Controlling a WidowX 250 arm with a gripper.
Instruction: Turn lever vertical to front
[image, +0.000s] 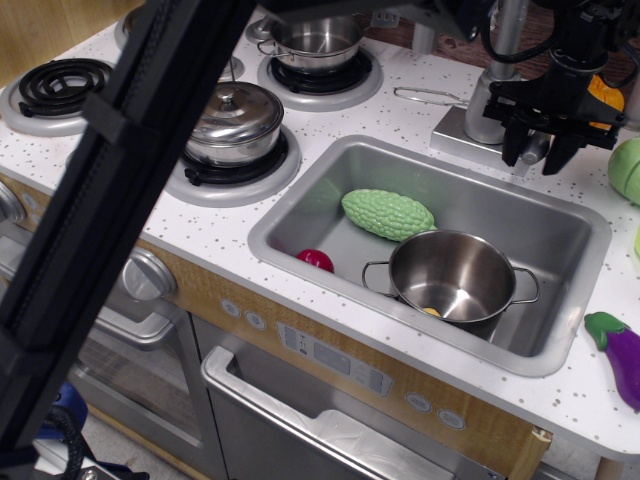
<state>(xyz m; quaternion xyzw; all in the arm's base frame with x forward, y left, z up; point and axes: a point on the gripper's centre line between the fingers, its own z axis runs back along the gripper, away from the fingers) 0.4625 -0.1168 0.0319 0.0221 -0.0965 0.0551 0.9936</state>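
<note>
- Black pincer hangs at the sink's far right rim, its two fingers pointing down and clamped on the lever, which shows as a stubby grey piece between them.
- White speckled tabletop carries the sink, burners and toy food.
- Lidded steel pot sits on the near burner, left of the sink.
- Open steel pot stands inside the sink, front right.
- Grey faucet column rises from its base plate, just left of the lever.
- Green bumpy gourd lies in the sink, behind the open pot.
- Purple eggplant rests at the right edge.
- Small red fruit sits in the sink's front left corner.
</note>
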